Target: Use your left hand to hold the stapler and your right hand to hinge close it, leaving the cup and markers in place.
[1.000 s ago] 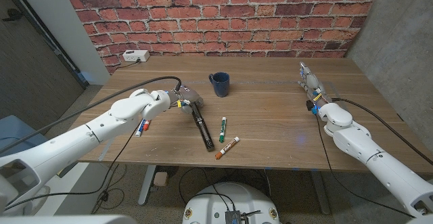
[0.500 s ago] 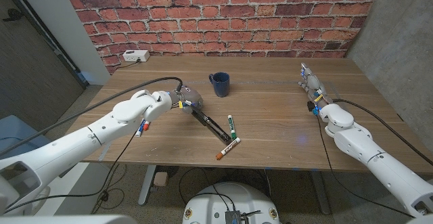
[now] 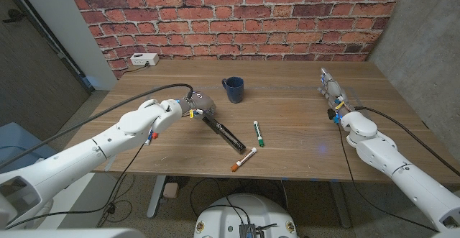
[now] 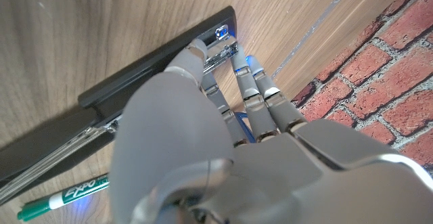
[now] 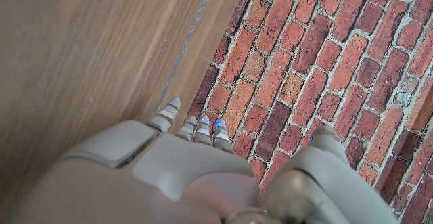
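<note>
**Stapler swings round under the left hand, green marker pushed aside**

Over the last second the stapler (image 3: 221, 131), lying opened out flat on the wooden table (image 3: 287, 123), has pivoted: its far end, which pointed toward the table's front edge, now angles away from the left hand (image 3: 195, 106) toward the green marker (image 3: 257, 133). That marker has slid further from the stapler's end under the left hand, so the task's condition of leaving the markers in place looks already compromised. The blue cup (image 3: 232, 89) stands where it was, just behind the stapler. A blue marker (image 3: 151, 135) lies beside the left forearm.

The left hand covers one outer end of the stapler; in the left wrist view its fingers (image 4: 245, 92) curl down over the black body and the bright metal rail, pressing it rather than lifting it. The right hand (image 3: 330, 90) waits well apart from the stapler, fingers straight and holding nothing, so the closing step has not begun.

The stapler is a long, slim black bar.
</note>
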